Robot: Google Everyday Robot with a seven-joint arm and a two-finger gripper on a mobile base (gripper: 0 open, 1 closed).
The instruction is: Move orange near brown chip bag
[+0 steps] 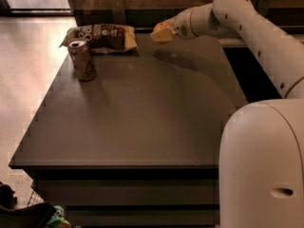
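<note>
Pincer (164, 31) grips the orange (159, 33) above the table (142, 122) — carried, not yet set by the brown chip bag (102, 34).

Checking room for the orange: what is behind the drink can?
The brown chip bag lies flat behind the can, by the table's far edge; the can covers its near left corner. The gripper, holding the orange, hovers right of the bag.

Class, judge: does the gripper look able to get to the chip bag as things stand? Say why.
Probably yes. The gripper, holding the orange, hangs over the table beside the chip bag; nothing lies between, and the can stands off that path.
</note>
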